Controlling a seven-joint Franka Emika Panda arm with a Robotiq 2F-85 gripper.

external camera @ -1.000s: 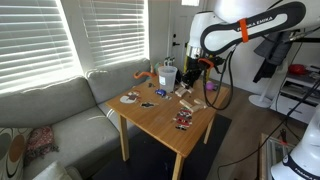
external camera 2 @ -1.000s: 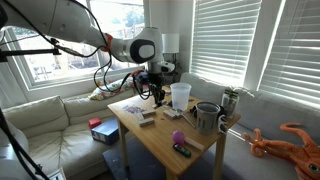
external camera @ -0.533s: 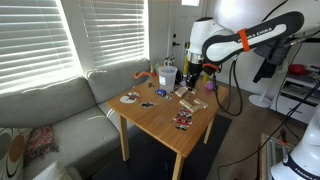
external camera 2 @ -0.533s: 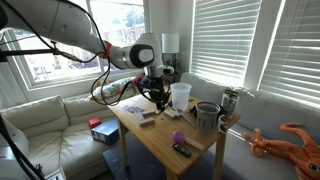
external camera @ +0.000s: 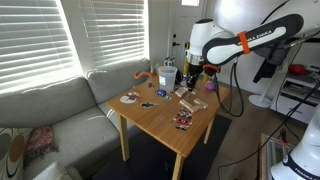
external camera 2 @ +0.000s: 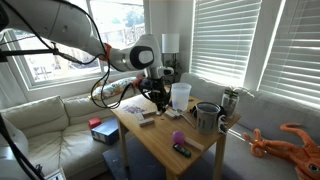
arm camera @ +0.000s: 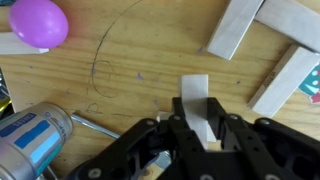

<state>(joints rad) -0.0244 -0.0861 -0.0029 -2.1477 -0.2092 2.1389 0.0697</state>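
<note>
**While the claw (arm camera: 196,110) clamps a block (arm camera: 195,87)**

Over the wooden table (external camera: 165,120), the claw is clenched on the pale block between its fingers. Other blocks (arm camera: 236,28) lie near, and a purple ball (arm camera: 38,22) sits well apart.

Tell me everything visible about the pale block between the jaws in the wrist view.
The pale block is small, flat and rectangular, apparently plain light wood. The shut jaws clamp its two long sides and hide its near end. The wooden table lies beneath; whether they touch cannot be told. Apart from it lie similar blocks.
</note>
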